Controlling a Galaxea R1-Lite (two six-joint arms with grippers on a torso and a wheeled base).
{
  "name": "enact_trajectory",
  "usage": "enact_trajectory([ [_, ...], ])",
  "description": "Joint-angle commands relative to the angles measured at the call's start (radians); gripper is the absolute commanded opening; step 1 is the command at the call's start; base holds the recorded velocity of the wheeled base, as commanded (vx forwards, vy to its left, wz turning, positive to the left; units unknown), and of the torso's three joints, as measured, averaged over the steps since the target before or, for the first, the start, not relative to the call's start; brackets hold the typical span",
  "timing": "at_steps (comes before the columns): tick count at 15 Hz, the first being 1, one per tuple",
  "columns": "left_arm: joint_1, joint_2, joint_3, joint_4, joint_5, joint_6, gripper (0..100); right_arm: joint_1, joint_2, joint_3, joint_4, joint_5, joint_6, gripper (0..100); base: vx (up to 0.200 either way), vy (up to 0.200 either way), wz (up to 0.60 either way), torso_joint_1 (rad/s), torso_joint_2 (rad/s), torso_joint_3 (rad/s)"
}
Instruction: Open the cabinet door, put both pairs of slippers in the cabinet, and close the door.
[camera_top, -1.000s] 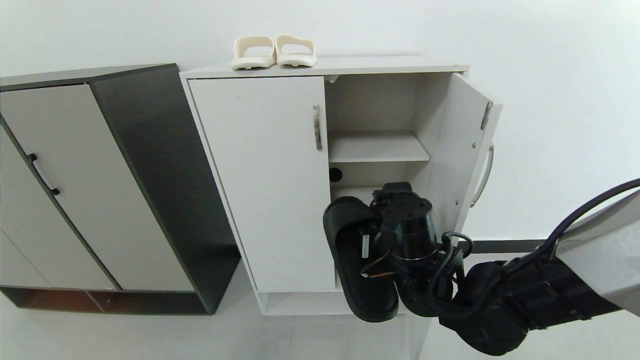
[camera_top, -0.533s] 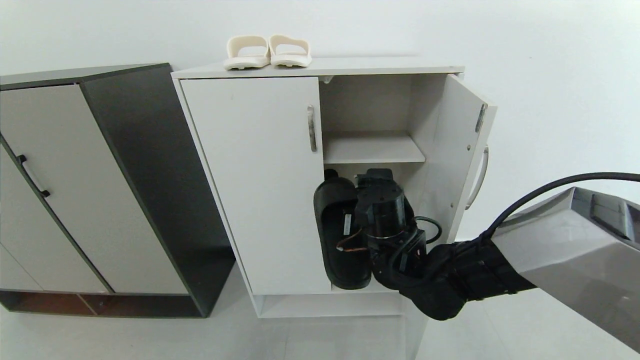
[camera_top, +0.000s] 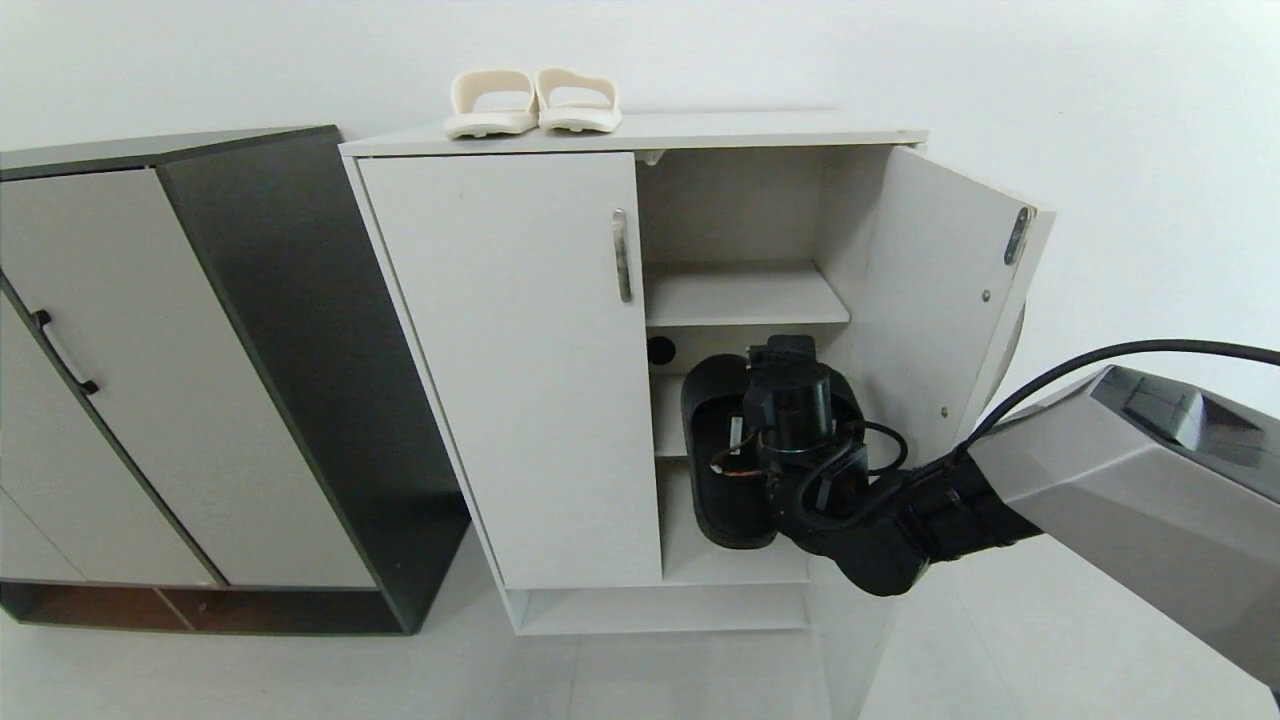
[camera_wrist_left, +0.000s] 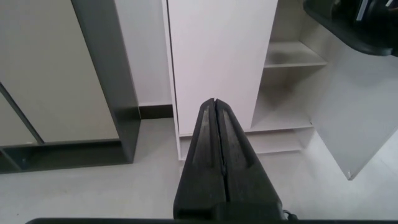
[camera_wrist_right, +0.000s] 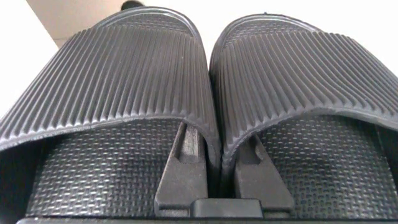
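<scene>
A white cabinet (camera_top: 500, 350) stands with its left door shut and its right door (camera_top: 940, 300) swung open. A beige pair of slippers (camera_top: 535, 102) lies on its top. My right gripper (camera_top: 778, 395) is shut on a black pair of slippers (camera_top: 715, 450), held side by side in the open half, below the upper shelf (camera_top: 740, 295). In the right wrist view its fingers (camera_wrist_right: 186, 162) pinch the inner sides of the black slippers (camera_wrist_right: 124, 74) together under the straps. My left gripper (camera_wrist_left: 215, 109) is shut on nothing, well above the floor and facing the cabinet.
A dark grey cabinet (camera_top: 260, 350) with light doors stands to the left of the white one. A white wall runs behind both. Bare grey floor (camera_top: 300, 670) lies in front. The open door juts out toward my right arm.
My right arm has carried the black slippers forward into the cabinet's open half. The right door has swung wider open.
</scene>
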Motion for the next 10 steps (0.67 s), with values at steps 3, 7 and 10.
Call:
enact_trajectory([
  [3, 0.0, 0.002, 0.0, 0.0, 0.0, 0.0, 0, -0.035, -0.001, 0.018, 0.001, -0.015, -0.014, 0, 0.0, 0.0, 0.0, 0.0, 0.0, 0.0],
  [7, 0.0, 0.002, -0.001, 0.0, 0.0, 0.0, 0, -0.055, -0.004, 0.043, -0.001, -0.015, -0.028, 0, 0.0, 0.0, 0.0, 0.0, 0.0, 0.0],
  [10, 0.0, 0.002, 0.0, 0.0, 0.0, -0.002, 0, -0.057, -0.009, 0.06, -0.002, -0.015, -0.028, 0, 0.0, 0.0, 0.0, 0.0, 0.0, 0.0],
])
